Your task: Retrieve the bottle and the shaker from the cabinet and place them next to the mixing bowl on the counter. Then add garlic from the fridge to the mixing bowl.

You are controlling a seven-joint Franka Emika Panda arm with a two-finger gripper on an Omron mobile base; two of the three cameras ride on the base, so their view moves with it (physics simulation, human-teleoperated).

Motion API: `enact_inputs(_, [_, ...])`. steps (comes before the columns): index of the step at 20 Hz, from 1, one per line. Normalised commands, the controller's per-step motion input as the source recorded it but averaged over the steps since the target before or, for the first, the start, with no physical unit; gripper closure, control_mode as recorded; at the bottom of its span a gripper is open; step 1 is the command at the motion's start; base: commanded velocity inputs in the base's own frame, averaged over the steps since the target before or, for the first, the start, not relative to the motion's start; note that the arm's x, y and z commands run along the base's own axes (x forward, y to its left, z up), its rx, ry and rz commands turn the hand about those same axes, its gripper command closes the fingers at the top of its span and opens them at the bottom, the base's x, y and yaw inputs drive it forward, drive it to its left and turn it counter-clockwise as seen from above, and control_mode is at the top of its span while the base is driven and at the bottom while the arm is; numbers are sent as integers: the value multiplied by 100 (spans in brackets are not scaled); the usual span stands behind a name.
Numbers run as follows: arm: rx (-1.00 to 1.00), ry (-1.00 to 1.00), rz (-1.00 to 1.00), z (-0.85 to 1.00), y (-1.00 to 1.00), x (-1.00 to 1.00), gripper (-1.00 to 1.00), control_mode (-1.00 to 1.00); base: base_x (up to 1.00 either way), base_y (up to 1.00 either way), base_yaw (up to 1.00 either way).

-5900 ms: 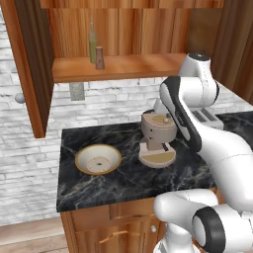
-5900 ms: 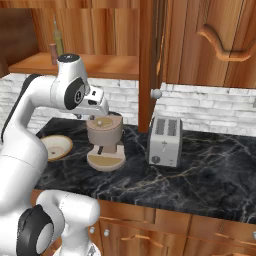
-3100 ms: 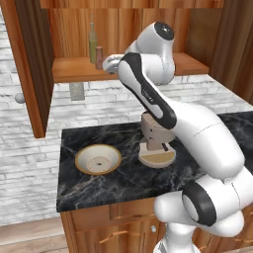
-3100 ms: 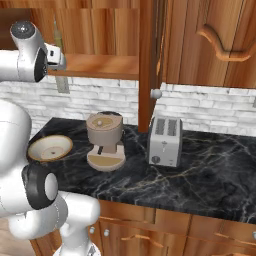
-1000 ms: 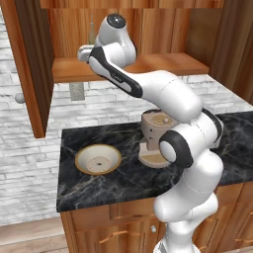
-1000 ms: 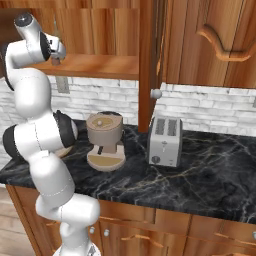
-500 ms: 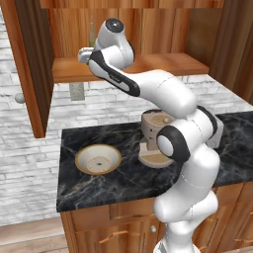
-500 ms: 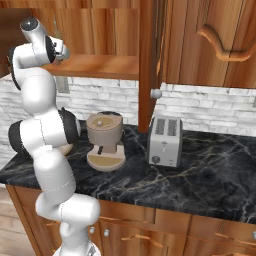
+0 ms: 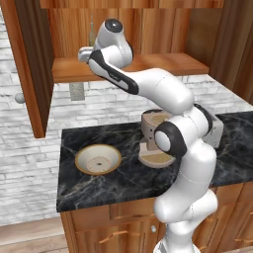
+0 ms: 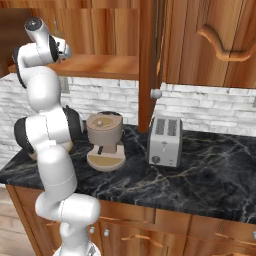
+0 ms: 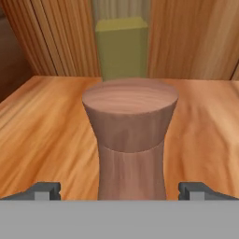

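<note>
1. The claw (image 11: 119, 191) is spread wide and holds nothing; in the hand view its 2 dark tips stand at either side of the wooden shaker (image 11: 130, 144), clear of its sides.
2. The shaker stands upright on the cabinet shelf (image 11: 46, 140), hourglass-shaped, with a flat round top.
3. Directly behind the shaker in the hand view stands the bottle (image 11: 122, 49), olive green, close to the cabinet's wooden back wall; its top is cut off by the frame.
4. In the left base view the arm (image 9: 148, 86) reaches up and left into the open cabinet, the hand at shelf height; the bottle's thin neck (image 9: 92, 32) shows just above the hand.
5. The mixing bowl (image 9: 98, 159) sits on the dark marble worktop (image 9: 113, 183), left of the coffee machine (image 9: 157, 141) and well below the shelf.
6. In the right base view the coffee machine stands left of the toaster (image 10: 164, 141); both are on the worktop.
7. A rounded shape behind the arm's elbow at the left of the right base view may be the bowl, though the arm covers most of it.
8. The cabinet door (image 9: 29, 64) hangs open at the left of the shelf.
</note>
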Motion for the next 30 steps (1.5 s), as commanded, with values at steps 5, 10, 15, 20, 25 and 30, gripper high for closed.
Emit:
enact_inputs(5, [0, 0, 0, 0, 0, 0, -100, -100, 0, 0, 0])
enact_inputs(10, [0, 0, 0, 0, 0, 0, 100, -100, 0, 0, 0])
enact_inputs(15, [0, 0, 0, 0, 0, -1, 100, -100, 0, 0, 0])
enact_inputs(20, [0, -2, 0, -8, 0, -77, 100, -100, 0, 0, 0])
enact_inputs(25, [0, -10, 0, -44, 0, -100, 100, -100, 0, 0, 0])
enact_inputs(30, [1, -4, 0, -88, -24, -100, 100, -100, 0, 0, 0])
